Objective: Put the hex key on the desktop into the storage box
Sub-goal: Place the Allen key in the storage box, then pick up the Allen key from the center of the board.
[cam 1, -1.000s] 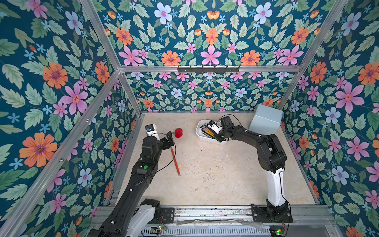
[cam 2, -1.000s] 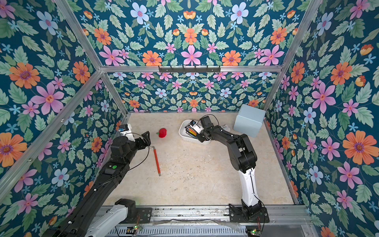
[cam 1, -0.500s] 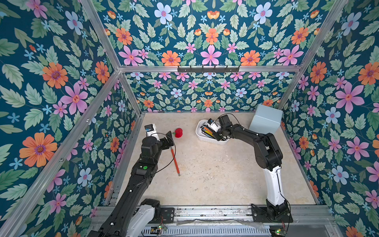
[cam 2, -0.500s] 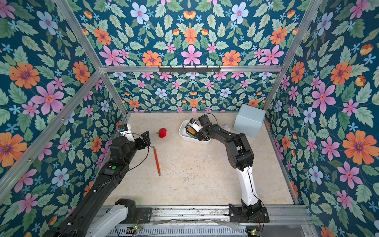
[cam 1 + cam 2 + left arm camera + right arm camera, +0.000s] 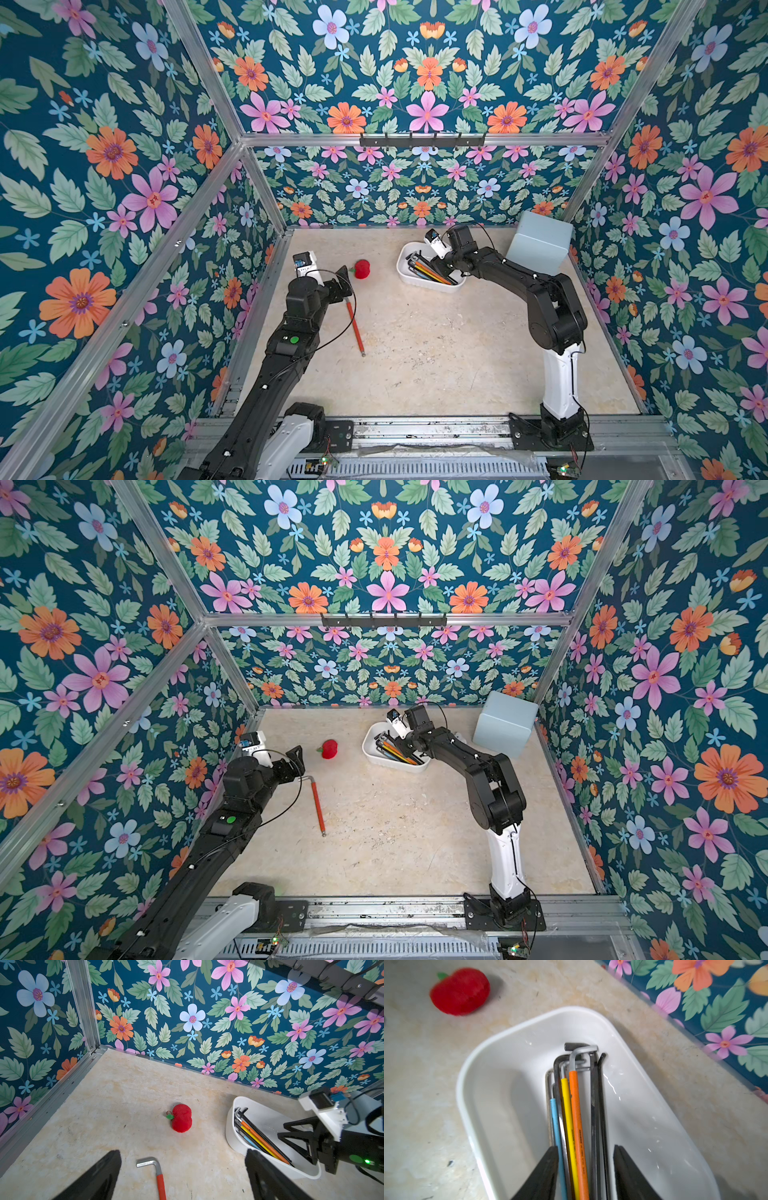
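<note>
— Where is the hex key [image 5: 355,328] to be found?

— It is seen lying flat on the desktop [image 5: 436,365], red-handled, well apart from the storage box [image 5: 401,266]. The box is placed toward 2 o'clock from it in both top views. Several other keys [image 5: 577,1115] are already laid in the box.

— How is its long axis set?

— It is run roughly from 12 to 6 o'clock, with the bent end at the 12 o'clock end.

— Which arm is nearer?

— The left gripper [image 5: 343,282] is found just beside that bent end. Its jaws are spread wide and nothing is held. In the left wrist view the bend is framed between the two fingers, a little short of them. The right gripper [image 5: 585,1147] is hung over the box. Its jaws are parted partway around the keys there, and none appears to be clamped.

— What is called for next?

— Probably a short reach toward 6 o'clock by the left gripper. The jaws would best be closed across the shaft, not along it.
</note>
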Motion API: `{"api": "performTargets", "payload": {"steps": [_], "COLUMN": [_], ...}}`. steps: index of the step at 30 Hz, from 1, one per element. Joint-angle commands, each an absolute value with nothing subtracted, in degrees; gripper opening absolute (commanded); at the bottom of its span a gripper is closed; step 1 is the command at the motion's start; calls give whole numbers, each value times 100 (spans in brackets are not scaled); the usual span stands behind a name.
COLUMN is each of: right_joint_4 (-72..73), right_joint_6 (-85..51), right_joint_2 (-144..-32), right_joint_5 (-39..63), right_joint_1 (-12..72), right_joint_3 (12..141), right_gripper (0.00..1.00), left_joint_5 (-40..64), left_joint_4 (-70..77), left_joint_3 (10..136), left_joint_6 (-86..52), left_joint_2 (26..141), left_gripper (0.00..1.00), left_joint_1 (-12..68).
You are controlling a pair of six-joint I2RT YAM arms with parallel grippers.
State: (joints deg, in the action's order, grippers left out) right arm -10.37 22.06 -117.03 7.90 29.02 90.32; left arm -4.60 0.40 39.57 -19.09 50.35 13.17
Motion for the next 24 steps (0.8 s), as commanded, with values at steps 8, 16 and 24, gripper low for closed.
{"api": "performTargets", "payload": {"steps": [8,16,24], "right_joint_4": [219,799,737], "right_joint_6": [741,-818,-1744], "right_joint_2": [-10227,-10045,-11118], "right_joint_5": [-15,-306,-1077], "right_joint_1": [4036,5226,6199], "right_joint_3": [7515,6895,7443], "right_gripper": [61,59,62], "left_joint_5": [-817,-870,-869], "left_joint_4": [38,-79,-123], "left_joint_3": [3997,3995,4082], "left_joint_6": [-1863,-1885,-1885], "left_joint_2": [4875,4861,4835], "left_gripper": [99,99,99], "left_joint_1": [1318,1318,1318]}}
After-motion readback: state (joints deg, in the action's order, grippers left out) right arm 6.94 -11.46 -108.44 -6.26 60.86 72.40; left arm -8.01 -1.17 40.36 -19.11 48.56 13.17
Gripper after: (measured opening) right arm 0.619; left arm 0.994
